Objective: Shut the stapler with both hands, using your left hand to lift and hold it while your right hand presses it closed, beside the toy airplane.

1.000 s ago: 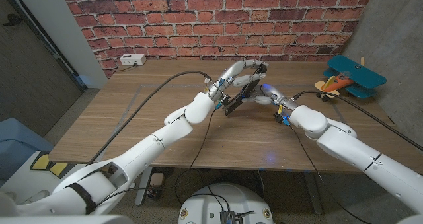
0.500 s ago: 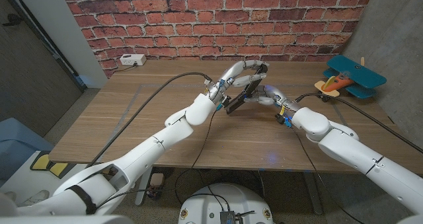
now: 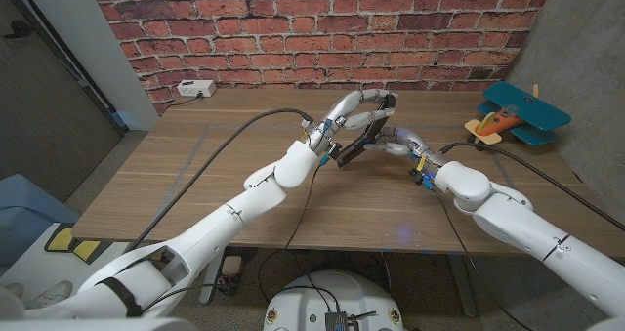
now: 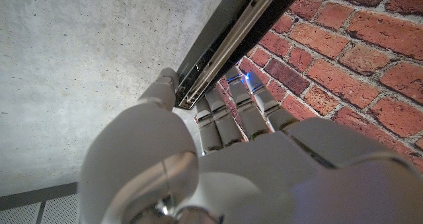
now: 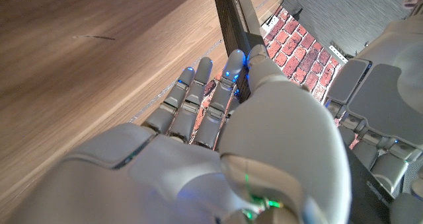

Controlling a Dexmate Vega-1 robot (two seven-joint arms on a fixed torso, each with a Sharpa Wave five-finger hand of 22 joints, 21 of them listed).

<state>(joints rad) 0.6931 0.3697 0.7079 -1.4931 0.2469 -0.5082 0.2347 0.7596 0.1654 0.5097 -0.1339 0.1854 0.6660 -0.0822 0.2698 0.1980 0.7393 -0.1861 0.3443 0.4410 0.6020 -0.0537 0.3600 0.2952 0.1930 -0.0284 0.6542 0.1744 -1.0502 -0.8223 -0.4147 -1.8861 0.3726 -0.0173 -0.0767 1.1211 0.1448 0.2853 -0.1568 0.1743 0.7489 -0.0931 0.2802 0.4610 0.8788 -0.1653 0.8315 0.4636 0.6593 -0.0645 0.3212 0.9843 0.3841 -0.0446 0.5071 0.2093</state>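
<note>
So, far left on the wooden table [image 3: 195,175], near the back edge, a small white box [image 3: 196,88] is sitting below the rough red brick wall [image 3: 322,28]. Grain of the tabletop is running lengthwise, matte finish.

Mid-table, the left hand [image 3: 359,109] is holding the stapler [image 3: 357,142] up off the surface, smooth white fingers arching over its upper end. The stapler is showing as a long, narrow black body, tilted, its lower end pointing toward the robot. In the left wrist view the thumb and fingers [image 4: 234,112] are clamping a dark bar with a bright metal channel [image 4: 228,49] running along it; the two long parts are lying close together, but whether they are fully closed I cannot tell.

Just right of that, the right hand [image 3: 400,142] is reaching in to the stapler, fingers extended against its side. The right wrist view is showing fingertips [image 5: 234,65] lit blue, touching the black edge of the stapler [image 5: 231,16]; the hand is grasping it between thumb and fingers.

Far right, well apart, the toy airplane [image 3: 516,114] is resting by the table's edge: teal wings, orange body, pale wooden propeller.
</note>
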